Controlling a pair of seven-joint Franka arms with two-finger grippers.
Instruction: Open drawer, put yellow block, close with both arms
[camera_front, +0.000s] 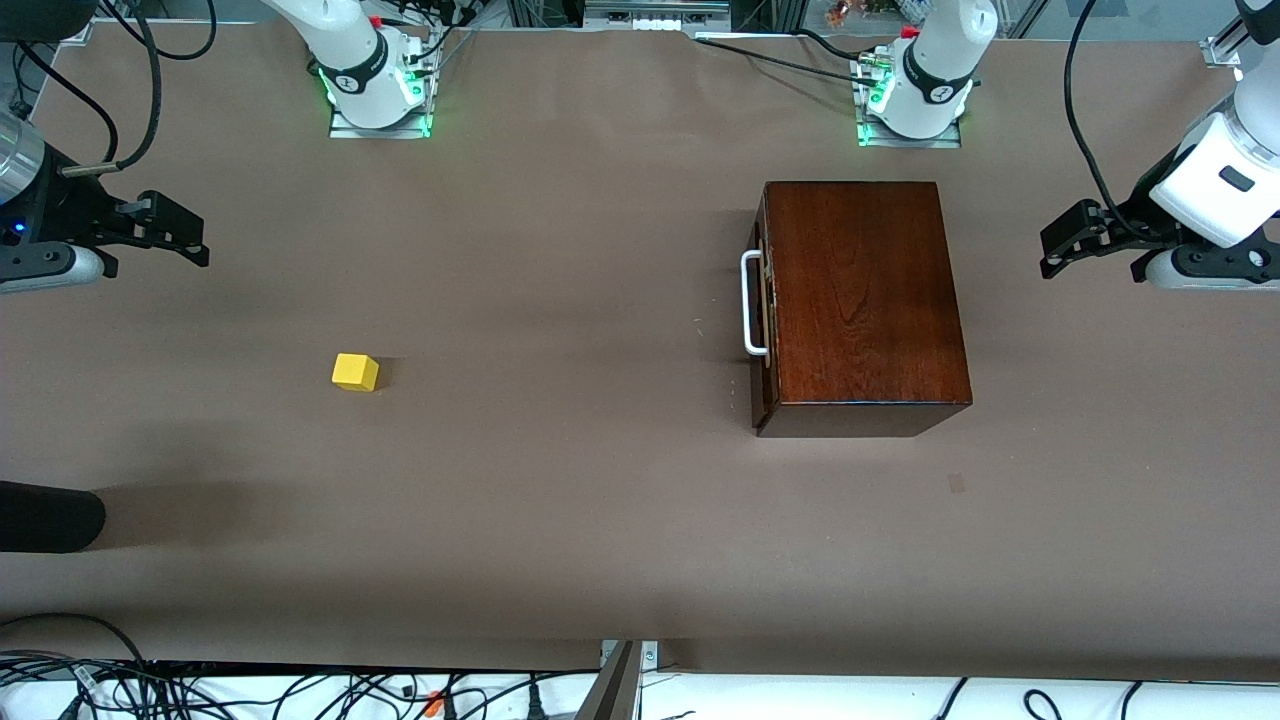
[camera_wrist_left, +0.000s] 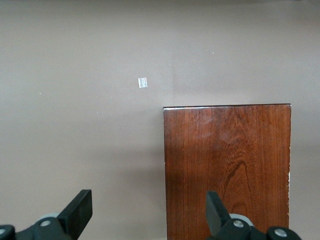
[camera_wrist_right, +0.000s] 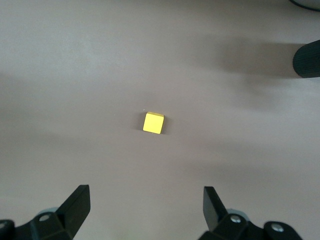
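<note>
Left gripper (camera_wrist_left: 145, 212) spread wide, empty, raised over the mahogany box (camera_front: 860, 300), drawer (camera_front: 764, 310) shut, right gripper (camera_wrist_right: 145, 210) spread wide, empty, above yellow block (camera_front: 355, 372) on brown table (camera_front: 560, 500)

**Where everything sits**

The box (camera_front: 860, 300) stands toward my left arm's end of the table (camera_front: 600, 500), its drawer (camera_front: 764, 310) pushed in, handle (camera_front: 752, 303) facing my right arm's end. The block (camera_front: 355, 372) lies well apart, toward my right arm's end, slightly nearer the front camera. My left gripper (camera_front: 1062, 245) and right gripper (camera_front: 185, 235) hang spread over the table's two ends.
</note>
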